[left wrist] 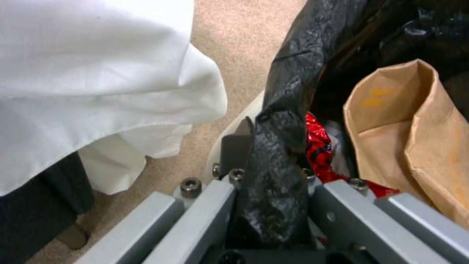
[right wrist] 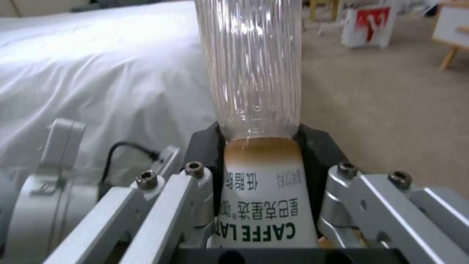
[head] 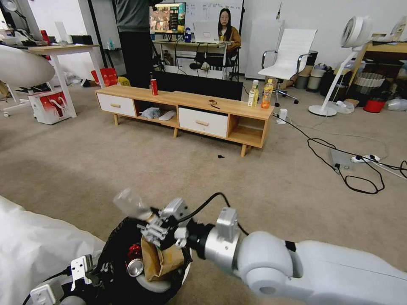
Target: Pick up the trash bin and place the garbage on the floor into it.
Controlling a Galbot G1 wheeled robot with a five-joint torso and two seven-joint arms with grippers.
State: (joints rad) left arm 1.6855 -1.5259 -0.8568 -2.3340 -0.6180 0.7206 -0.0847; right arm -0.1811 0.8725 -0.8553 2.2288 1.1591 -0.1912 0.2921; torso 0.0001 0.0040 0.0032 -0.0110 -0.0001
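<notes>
The right gripper (head: 157,228) holds a clear bottle (head: 129,204) above the trash bin (head: 111,258); the left gripper (left wrist: 271,190) clamps the bin's bag-covered rim.

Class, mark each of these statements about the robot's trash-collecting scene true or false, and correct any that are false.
1. The right gripper is shut on a clear bottle. True.
2. The left gripper is open and clear of the trash bin. False: it is clamped on the bin's black bag-lined rim.
3. A tan paper bag sits inside the bin. True.
4. The bin holds nothing red. False: a crushed red can and a red packet lie in it.
5. The bottle is held over the wooden cabinet. False: in the head view it is at the bin's rim, far from the cabinet.
</notes>
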